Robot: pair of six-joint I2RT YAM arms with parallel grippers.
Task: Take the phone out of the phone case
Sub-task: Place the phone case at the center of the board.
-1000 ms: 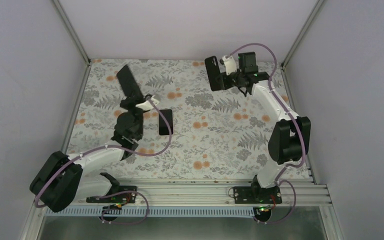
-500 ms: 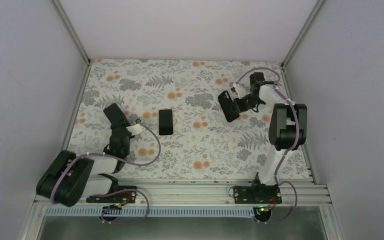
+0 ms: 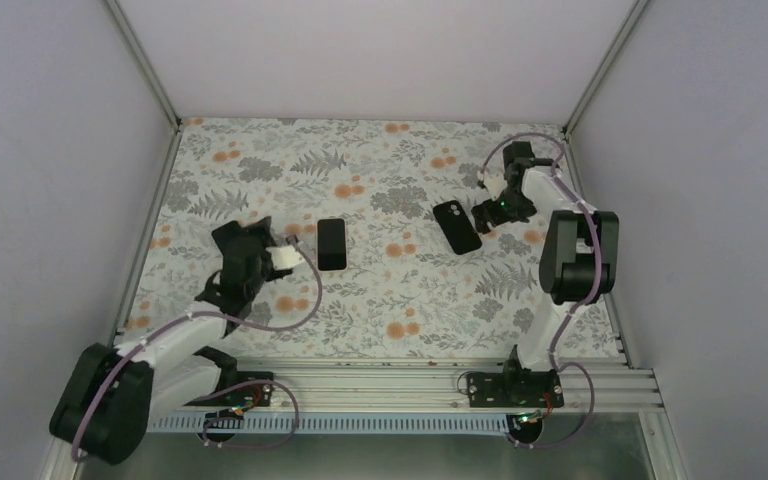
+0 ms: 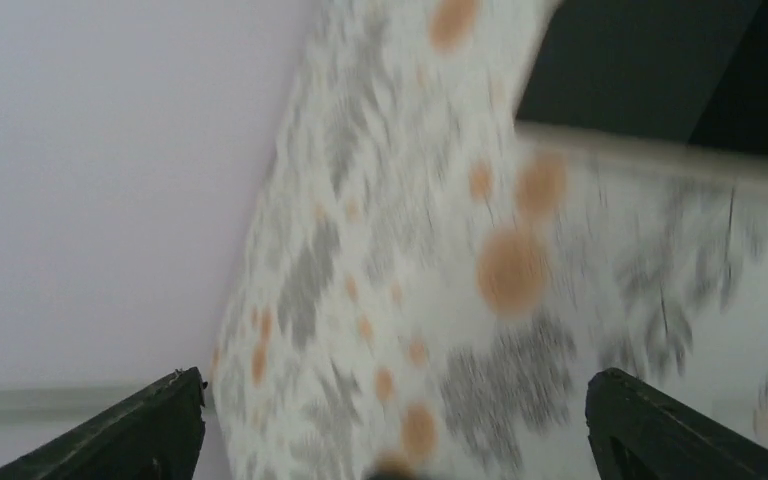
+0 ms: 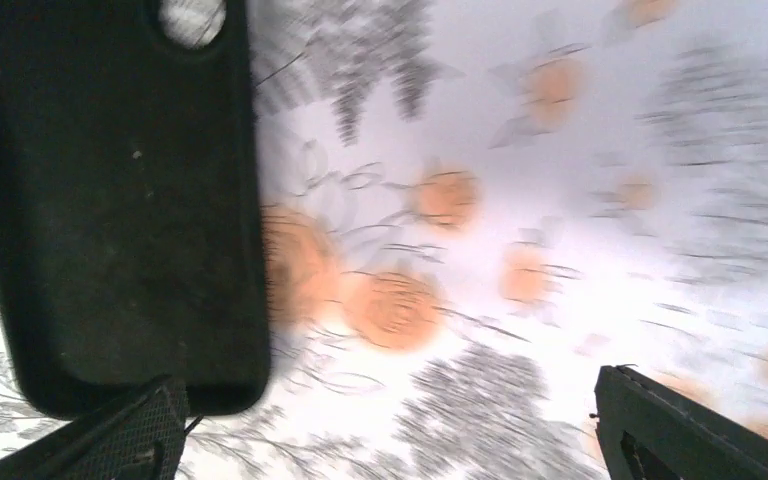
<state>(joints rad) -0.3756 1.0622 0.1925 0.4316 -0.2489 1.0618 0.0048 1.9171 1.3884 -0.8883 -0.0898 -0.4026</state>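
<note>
The black phone point(image 3: 331, 244) lies flat on the flowered cloth, left of centre, with nothing touching it. The empty black phone case point(image 3: 457, 227) lies flat further right, and the cloth shows through its camera hole. In the right wrist view the case point(image 5: 110, 200) fills the left side. My right gripper point(image 3: 487, 212) point(image 5: 390, 440) is open just beside the case's near corner, with only cloth between its fingers. My left gripper point(image 3: 245, 238) point(image 4: 390, 440) is open by a dark flat thing it has just let go, left of the phone. A dark flat shape point(image 4: 650, 70) at the top right of the left wrist view is too blurred to name.
The flowered cloth point(image 3: 390, 290) is walled by pale panels on the left, back and right. A metal rail point(image 3: 410, 372) with both arm bases runs along the near edge. Loose purple cables hang beside each arm.
The right gripper lowered the case to the cloth and let it go; its jaws now stand wide. The left arm came down from a raised pose and its jaws opened. The phone stayed put.
</note>
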